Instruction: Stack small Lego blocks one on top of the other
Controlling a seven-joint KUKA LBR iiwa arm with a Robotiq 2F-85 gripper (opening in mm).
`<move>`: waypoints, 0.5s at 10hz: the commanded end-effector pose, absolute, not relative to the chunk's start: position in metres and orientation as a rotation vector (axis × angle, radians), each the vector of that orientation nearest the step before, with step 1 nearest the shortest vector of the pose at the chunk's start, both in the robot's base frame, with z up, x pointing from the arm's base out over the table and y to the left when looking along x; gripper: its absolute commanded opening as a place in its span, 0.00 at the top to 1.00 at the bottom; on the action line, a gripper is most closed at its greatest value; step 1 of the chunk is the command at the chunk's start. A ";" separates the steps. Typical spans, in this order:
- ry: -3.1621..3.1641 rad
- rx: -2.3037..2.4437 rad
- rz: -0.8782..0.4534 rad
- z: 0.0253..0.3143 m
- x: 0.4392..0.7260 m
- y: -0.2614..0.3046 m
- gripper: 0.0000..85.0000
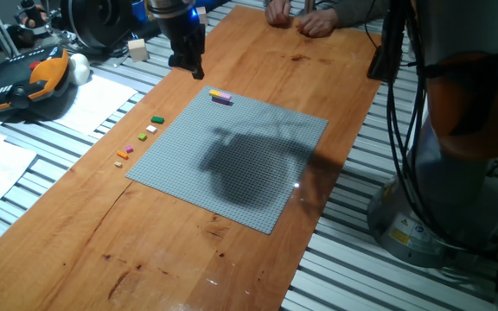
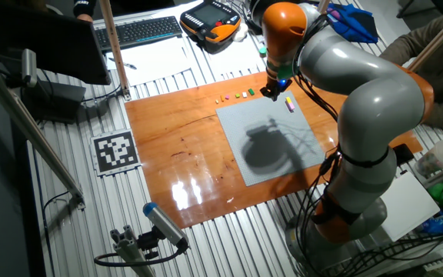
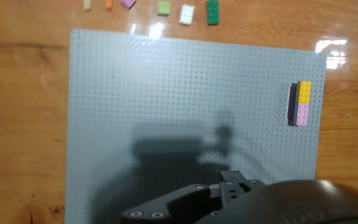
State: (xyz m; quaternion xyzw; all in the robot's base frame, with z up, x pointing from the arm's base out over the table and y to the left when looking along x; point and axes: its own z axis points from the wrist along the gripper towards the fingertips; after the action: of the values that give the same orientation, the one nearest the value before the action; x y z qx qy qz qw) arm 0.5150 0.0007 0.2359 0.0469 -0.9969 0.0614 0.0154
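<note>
Hanging above the far left corner of the grey baseplate [image 1: 232, 160], the gripper [image 1: 187, 62] holds nothing; it is shut. A yellow-and-purple stack [image 1: 221, 97] sits near that far corner, and loose bricks [image 1: 140, 138] line the bench [image 1: 145, 250] beside the plate's left edge.

The other fixed view makes the bricks [image 2: 235, 96] mere specks.

The hand view cuts the bricks [image 3: 212, 12] at the frame's top.

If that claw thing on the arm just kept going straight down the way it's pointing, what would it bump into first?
Most likely the grey studded baseplate. The end effector points down at it, and the hand view shows bare studs ahead, with the yellow-and-pink brick stack off to one side. Depth is hard to judge.
</note>
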 end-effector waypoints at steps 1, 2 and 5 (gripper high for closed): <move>-3.144 0.149 0.119 0.236 0.515 0.001 1.00; -3.139 0.150 0.056 0.236 0.515 0.001 1.00; -3.153 0.098 0.090 0.236 0.515 0.001 1.00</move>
State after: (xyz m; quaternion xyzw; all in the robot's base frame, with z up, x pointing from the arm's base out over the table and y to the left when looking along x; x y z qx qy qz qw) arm 0.5149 0.0009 0.2357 0.0295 -0.9992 0.0280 -0.0065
